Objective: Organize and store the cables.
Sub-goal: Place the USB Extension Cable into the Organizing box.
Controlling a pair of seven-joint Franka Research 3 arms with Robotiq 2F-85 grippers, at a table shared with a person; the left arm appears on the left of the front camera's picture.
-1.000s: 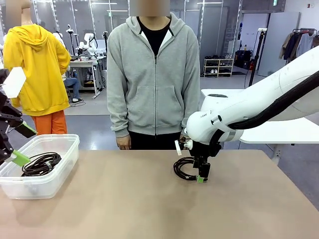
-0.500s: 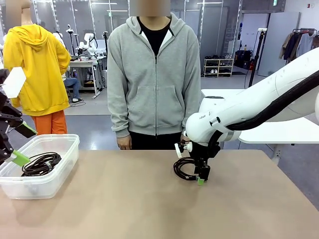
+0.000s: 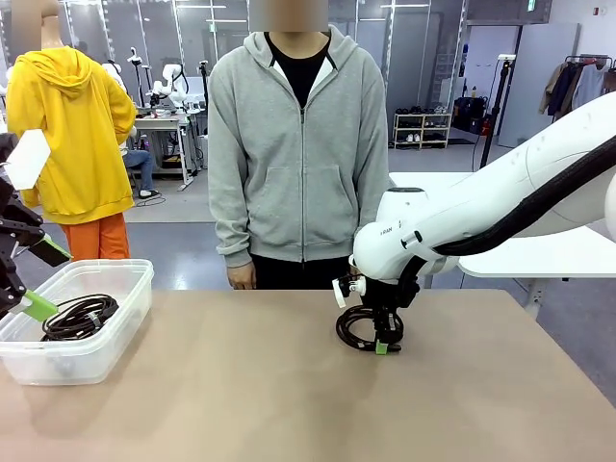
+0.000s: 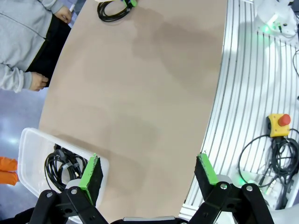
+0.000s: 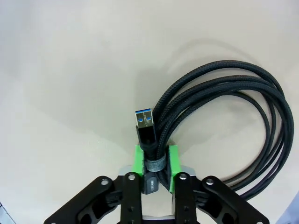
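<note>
Just past the table's centre, at about one o'clock from my camera, my right gripper [image 3: 386, 344] has closed since a second ago: its green pads were straddling the coiled cable [image 3: 360, 327] then, and now they pinch the bundle at the strap, beside the blue-tongued USB plug [image 5: 145, 122]. In the right wrist view the jaws stand nearly together with the tied section squeezed between them, the loops fanning away toward two o'clock. The arm has also shifted slightly toward nine o'clock over the same second, though the coil still looks to be lying on the table [image 3: 289, 404]; I cannot tell whether any of it has lifted.

My left gripper [image 4: 147, 170] has not changed. Its jaws are spread wide with nothing between them, and it hangs over the near corner of the clear plastic bin [image 3: 115, 346] at ten o'clock.

One coil [image 3: 79, 316] already sits in that bin. I judge the grasp on the second cable made, so the lift and the carry across to the bin come next. The grip is on the strapped part, which should keep the loops from unravelling. The person [image 3: 296, 144] stands at twelve o'clock, hands clear of the table.
</note>
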